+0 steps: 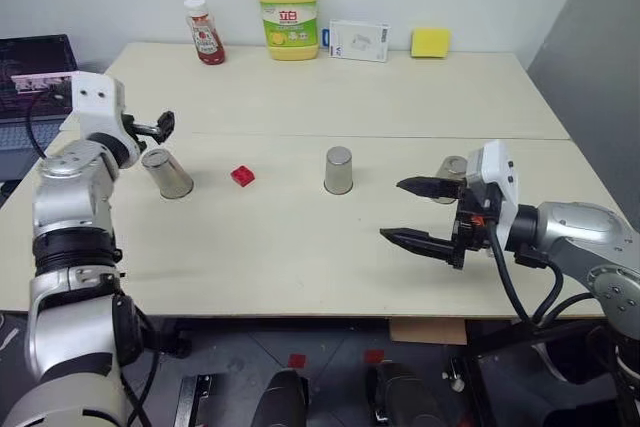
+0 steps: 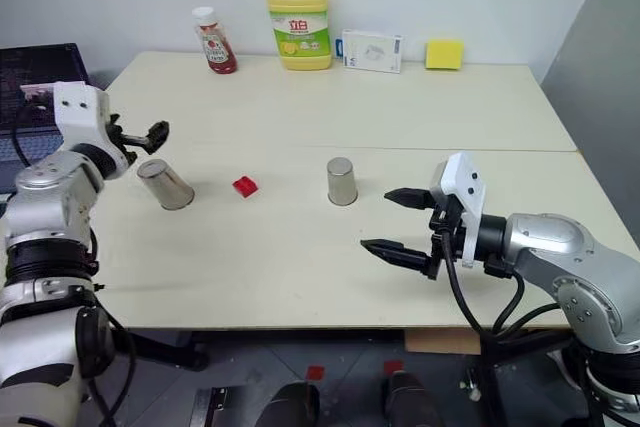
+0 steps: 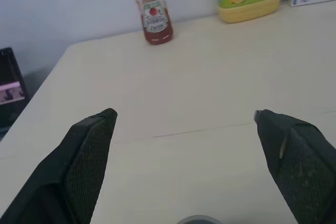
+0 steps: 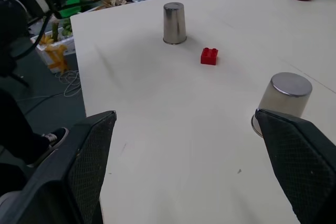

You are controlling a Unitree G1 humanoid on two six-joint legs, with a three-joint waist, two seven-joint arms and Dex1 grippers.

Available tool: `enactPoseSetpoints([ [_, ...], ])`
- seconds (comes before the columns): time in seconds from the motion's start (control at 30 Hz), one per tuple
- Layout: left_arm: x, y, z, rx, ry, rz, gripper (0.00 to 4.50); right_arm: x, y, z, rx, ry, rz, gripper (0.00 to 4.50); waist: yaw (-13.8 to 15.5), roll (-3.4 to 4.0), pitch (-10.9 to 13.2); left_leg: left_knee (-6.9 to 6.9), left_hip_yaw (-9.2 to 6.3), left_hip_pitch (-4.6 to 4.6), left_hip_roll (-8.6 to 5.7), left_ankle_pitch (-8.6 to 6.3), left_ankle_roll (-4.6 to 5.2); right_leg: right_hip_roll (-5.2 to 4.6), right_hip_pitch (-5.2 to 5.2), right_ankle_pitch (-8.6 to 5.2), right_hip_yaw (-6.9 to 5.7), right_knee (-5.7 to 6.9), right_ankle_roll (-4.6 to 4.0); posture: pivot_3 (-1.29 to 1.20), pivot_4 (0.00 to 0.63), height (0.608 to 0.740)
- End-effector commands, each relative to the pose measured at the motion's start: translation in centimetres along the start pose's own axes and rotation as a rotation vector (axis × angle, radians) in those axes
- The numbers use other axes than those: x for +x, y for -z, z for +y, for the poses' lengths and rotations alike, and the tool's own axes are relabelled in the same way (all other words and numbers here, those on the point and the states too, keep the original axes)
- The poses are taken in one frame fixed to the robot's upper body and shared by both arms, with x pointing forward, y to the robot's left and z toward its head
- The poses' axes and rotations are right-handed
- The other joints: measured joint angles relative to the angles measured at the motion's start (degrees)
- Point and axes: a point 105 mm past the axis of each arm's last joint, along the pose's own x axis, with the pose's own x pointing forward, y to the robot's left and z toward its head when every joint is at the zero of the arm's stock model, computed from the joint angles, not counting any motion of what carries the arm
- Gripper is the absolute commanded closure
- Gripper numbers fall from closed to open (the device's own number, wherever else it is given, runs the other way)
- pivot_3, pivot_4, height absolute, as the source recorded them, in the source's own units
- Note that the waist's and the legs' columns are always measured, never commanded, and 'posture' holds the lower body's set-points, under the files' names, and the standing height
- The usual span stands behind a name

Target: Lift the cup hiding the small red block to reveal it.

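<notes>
I take the yellow dish soap bottle (image 1: 287, 9) at the back edge of the pale table (image 1: 330, 247) as my landmark. Left of it I see a red sauce bottle (image 1: 204, 32); just right of it a white box (image 1: 358, 40) stands upright, and further right, a yellow sponge (image 1: 430, 42).

Small red block (image 4: 209, 56) bare between two upturned cups
</notes>
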Motion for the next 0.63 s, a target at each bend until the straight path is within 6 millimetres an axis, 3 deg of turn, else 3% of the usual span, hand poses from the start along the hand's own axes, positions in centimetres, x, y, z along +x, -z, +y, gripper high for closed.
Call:
enactPoseSetpoints([
  [0.03, -2.9, -2.8, -2.1, 0.125, 0.196, -0.084, 0.02, -0.7, -0.6, -0.6, -0.050, 0.038, -0.017, 0.00, 0.0, 0.00, 0.0, -0.01, 0.00, 0.01, 0.00, 0.00, 0.00, 0.00, 0.00, 0.00, -0.01, 0.00, 0.00, 0.00, 0.150, 0.740],
  [0.37, -9.0, -0.3, -4.0, 0.190, 0.530, 0.127, 0.02, -2.3, 0.8, -2.9, -0.084, 0.140, 0.021, 0.00, 0.1, 0.02, 0.0, -0.02, 0.03, 0.09, 0.06, 0.00, 0.01, 0.08, 0.02, -0.05, -0.01, 0.00, -0.03, 0.00, 0.150, 0.740],
  [0.63, -10.2, -0.5, -4.1, 0.187, 0.581, 0.134, 0.02, -3.5, 0.5, -3.9, -0.102, 0.170, 0.021, 0.00, 0.2, 0.03, 0.0, -0.03, 0.06, 0.08, 0.09, -0.01, 0.01, 0.09, 0.01, -0.06, -0.01, -0.03, -0.04, 0.00, 0.150, 0.740],
])
